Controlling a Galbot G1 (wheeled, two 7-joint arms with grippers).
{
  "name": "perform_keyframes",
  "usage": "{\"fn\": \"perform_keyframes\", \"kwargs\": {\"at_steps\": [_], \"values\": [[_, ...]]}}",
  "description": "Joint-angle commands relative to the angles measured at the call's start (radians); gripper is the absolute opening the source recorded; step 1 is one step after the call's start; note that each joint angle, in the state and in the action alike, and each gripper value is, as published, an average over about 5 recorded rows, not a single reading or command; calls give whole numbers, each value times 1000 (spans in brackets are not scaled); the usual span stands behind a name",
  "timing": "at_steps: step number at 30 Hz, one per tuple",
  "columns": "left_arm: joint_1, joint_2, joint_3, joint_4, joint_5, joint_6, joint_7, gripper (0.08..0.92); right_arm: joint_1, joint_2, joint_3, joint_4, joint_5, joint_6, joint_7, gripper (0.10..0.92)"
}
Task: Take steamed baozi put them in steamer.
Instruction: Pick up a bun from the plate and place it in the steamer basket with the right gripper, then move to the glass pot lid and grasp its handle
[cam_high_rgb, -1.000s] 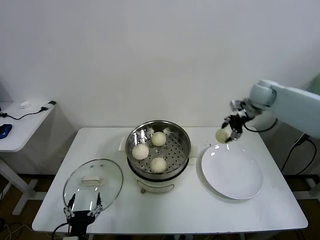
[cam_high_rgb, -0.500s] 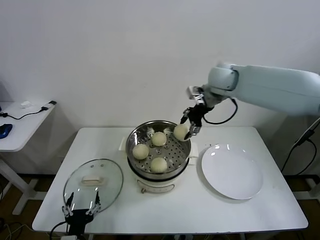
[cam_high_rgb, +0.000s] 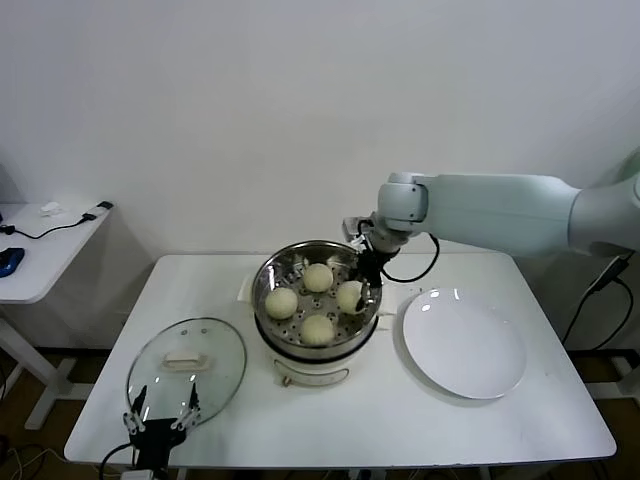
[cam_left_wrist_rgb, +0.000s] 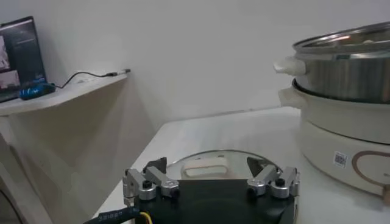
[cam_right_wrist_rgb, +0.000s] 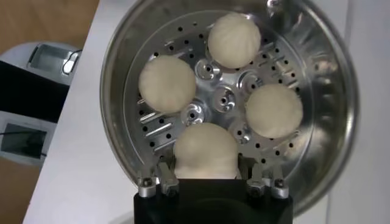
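The fourth bun (cam_high_rgb: 350, 296) is pinched by the right hand (cam_high_rgb: 361, 290) inside the steamer (cam_high_rgb: 316, 262), beside three others. Release and a straight lift are called for next. The left hand (cam_high_rgb: 162, 418), spread, is parked near the lid (cam_high_rgb: 186, 368).

The right arm is reaching across from the right, its claw (cam_high_rgb: 362, 290) pointing down and gripping a bun (cam_high_rgb: 350, 296). The left claw (cam_high_rgb: 163, 418) is idling low at the near left, fingers spread.
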Motion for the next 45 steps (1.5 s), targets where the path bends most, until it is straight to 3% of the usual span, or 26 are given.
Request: {"fn": "perform_keyframes", "kwargs": {"at_steps": [1, 10, 16, 24, 27, 30, 33, 39, 45], "values": [[-1, 1, 0, 0, -1, 0, 0, 823, -65, 36, -1, -40, -23, -18, 27, 670], [1, 1, -2, -3, -1, 0, -1, 823, -90, 54, 34, -73, -42, 7, 26, 690], [5, 0, -3, -10, -1, 1, 1, 823, -40, 39, 40, -77, -94, 80, -51, 809], [11, -1, -1, -21, -3, -11, 2, 823, 26, -88, 163, -84, -45, 137, -70, 823], [13, 1, -1, -30, -13, -28, 3, 823, 14, -169, 255, -76, 49, 119, 42, 823], [8, 4, -2, -34, -34, -48, 3, 823, -62, -247, 393, -61, 118, 115, 274, 823], [-3, 10, -4, -32, -57, -83, 13, 823, -193, -326, 575, -38, 106, 134, 511, 823], [-40, 27, -18, -30, -111, -105, 32, 823, -567, -507, 955, 89, 48, 147, 829, 823], [-74, 51, -30, -13, -116, -138, 45, 823, -1185, -577, 1602, 238, -50, 166, 924, 823]]}}
